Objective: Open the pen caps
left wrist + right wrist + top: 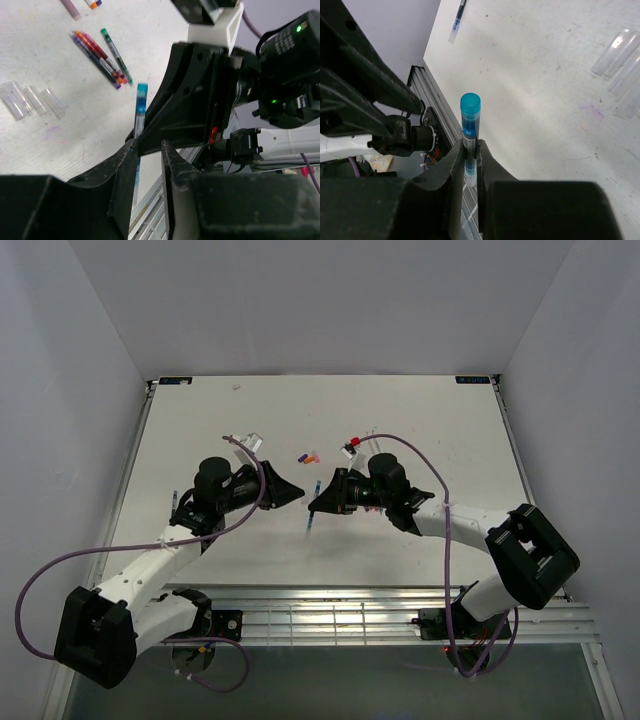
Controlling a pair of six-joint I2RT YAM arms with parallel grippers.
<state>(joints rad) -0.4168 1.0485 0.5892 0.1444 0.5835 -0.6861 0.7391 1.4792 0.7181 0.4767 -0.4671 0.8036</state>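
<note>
One pen (468,132) is up off the tabletop (545,130). The fingers of the right gripper (470,145) are clenched across its barrel, and its blue back end stands clear above them, with the see-through cap below. The left gripper (148,146) faces it with fingers parted, grasping nothing. In its wrist view the barrel shows in the gap close to one finger, though I cannot tell whether they touch.

The step in hand looks like pulling this cap off. To do it well, the left fingers should close on the cap alone (not on the barrel above it), squarely across its round sides. They should then draw straight along the pen's axis while the right grip holds firm. Any sideways pull would likely bend or twist so slim a barrel.

The cap is a see-through, smooth, glossy plastic tube, probably slippery, so a centred pinch matters. The barrel is thin, pale and part clear, with a printed label.

Several translucent caps (30,97), pale little tubes, lie side by side on the matte, scuffed white tabletop. Near them is a bundle of pens (100,55), dark red and green.
</note>
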